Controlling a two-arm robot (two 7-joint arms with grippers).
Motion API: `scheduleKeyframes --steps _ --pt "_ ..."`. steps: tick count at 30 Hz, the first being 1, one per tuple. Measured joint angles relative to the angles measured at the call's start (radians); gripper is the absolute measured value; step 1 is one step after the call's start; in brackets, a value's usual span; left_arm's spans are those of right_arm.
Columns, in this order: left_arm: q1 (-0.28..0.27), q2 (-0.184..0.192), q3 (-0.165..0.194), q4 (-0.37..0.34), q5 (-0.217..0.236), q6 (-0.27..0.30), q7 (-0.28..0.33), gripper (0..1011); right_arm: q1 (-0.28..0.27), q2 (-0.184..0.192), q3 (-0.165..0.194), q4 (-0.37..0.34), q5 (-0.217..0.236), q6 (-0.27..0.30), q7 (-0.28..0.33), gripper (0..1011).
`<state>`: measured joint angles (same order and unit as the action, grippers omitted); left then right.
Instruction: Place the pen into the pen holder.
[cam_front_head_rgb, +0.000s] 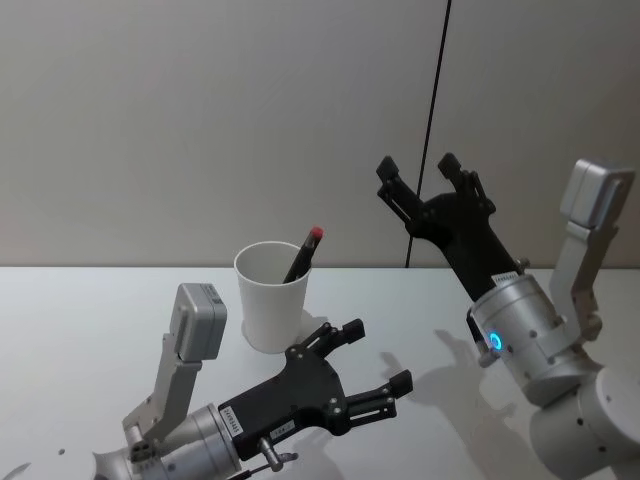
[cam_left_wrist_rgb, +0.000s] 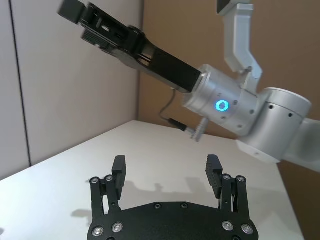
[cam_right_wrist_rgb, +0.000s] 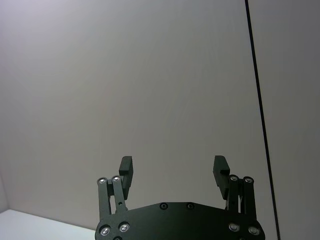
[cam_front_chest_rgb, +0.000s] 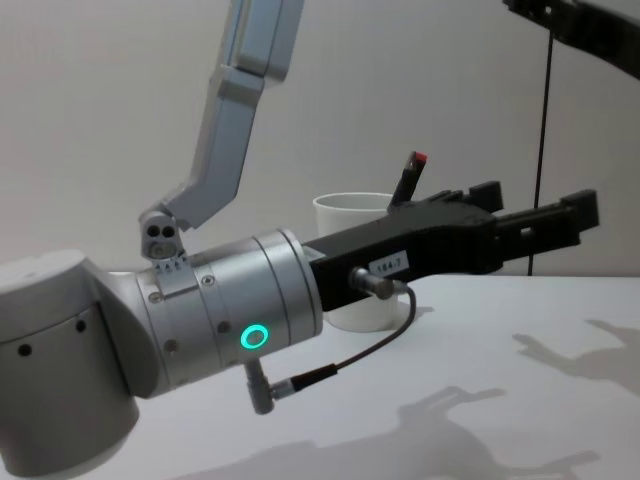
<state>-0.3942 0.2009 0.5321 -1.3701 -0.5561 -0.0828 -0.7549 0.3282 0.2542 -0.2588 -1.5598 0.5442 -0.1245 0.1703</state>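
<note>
The white paper-cup pen holder (cam_front_head_rgb: 272, 296) stands on the white table, and the dark pen (cam_front_head_rgb: 304, 253) with a red tip leans inside it against the right rim. In the chest view the pen holder (cam_front_chest_rgb: 350, 212) and pen (cam_front_chest_rgb: 410, 178) show behind my left arm. My left gripper (cam_front_head_rgb: 376, 362) is open and empty, low over the table just right of and in front of the cup. My right gripper (cam_front_head_rgb: 418, 172) is open and empty, raised high to the right of the cup, pointing up toward the wall.
The white table (cam_front_head_rgb: 80, 330) stretches left and in front. A grey wall stands close behind, with a black cable (cam_front_head_rgb: 432, 130) running down it. My right arm's body (cam_left_wrist_rgb: 235, 107) hangs above the table's right side.
</note>
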Motion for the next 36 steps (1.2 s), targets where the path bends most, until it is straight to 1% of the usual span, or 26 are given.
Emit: scheduleKeyframes --steps 4,6,7,9,10,11,14,16,20,21,23,24,25,27,30,32,36 --pt "0.007 0.008 -0.004 -0.013 0.018 0.005 0.037 1004 -0.028 0.007 0.003 -0.016 -0.021 0.013 -0.009 1001" --pt "0.014 0.016 -0.007 -0.023 0.032 0.008 0.067 1004 -0.040 0.010 0.004 -0.024 -0.031 0.018 -0.012 1001" --pt "0.018 0.021 -0.009 -0.030 0.041 0.011 0.086 1004 -0.055 0.014 0.006 -0.033 -0.042 0.025 -0.017 1001" --pt "0.022 0.025 -0.011 -0.036 0.050 0.013 0.105 1004 -0.068 0.017 0.007 -0.041 -0.052 0.032 -0.021 1001" --pt "0.025 0.028 -0.013 -0.041 0.056 0.015 0.116 1005 -0.084 0.021 0.008 -0.050 -0.063 0.038 -0.025 1001" --pt "0.029 0.034 -0.015 -0.048 0.066 0.018 0.137 1004 -0.091 0.022 0.009 -0.054 -0.069 0.041 -0.027 1001" --pt "0.035 0.040 -0.018 -0.058 0.079 0.021 0.165 1004 -0.119 0.029 0.012 -0.072 -0.089 0.055 -0.036 1001" --pt "0.041 0.048 -0.021 -0.068 0.094 0.026 0.196 1004 -0.133 0.033 0.014 -0.080 -0.100 0.062 -0.041 1001" --pt "0.055 0.063 -0.027 -0.089 0.123 0.034 0.257 1004 -0.177 0.044 0.018 -0.107 -0.133 0.082 -0.054 1001" --pt "0.055 0.063 -0.027 -0.089 0.123 0.034 0.257 1004 -0.184 0.046 0.018 -0.112 -0.139 0.085 -0.056 1001" --pt "0.063 0.073 -0.032 -0.103 0.143 0.039 0.297 1005 -0.206 0.051 0.020 -0.125 -0.155 0.095 -0.063 1001" --pt "0.063 0.073 -0.032 -0.103 0.143 0.039 0.297 1004 -0.212 0.052 0.021 -0.128 -0.159 0.098 -0.065 1001" --pt "0.067 0.077 -0.034 -0.110 0.152 0.042 0.316 1005 -0.226 0.056 0.022 -0.137 -0.170 0.104 -0.069 1001" --pt "0.071 0.082 -0.036 -0.117 0.161 0.044 0.336 1004 -0.242 0.059 0.023 -0.146 -0.181 0.111 -0.073 1001" --pt "0.082 0.094 -0.041 -0.134 0.185 0.051 0.386 1004 -0.277 0.068 0.027 -0.167 -0.208 0.128 -0.084 1001" --pt "0.087 0.099 -0.043 -0.141 0.195 0.054 0.407 1005 -0.283 0.069 0.027 -0.171 -0.212 0.131 -0.086 1001" --pt "0.097 0.111 -0.048 -0.159 0.218 0.060 0.457 1004 -0.319 0.078 0.031 -0.193 -0.239 0.148 -0.097 1001"
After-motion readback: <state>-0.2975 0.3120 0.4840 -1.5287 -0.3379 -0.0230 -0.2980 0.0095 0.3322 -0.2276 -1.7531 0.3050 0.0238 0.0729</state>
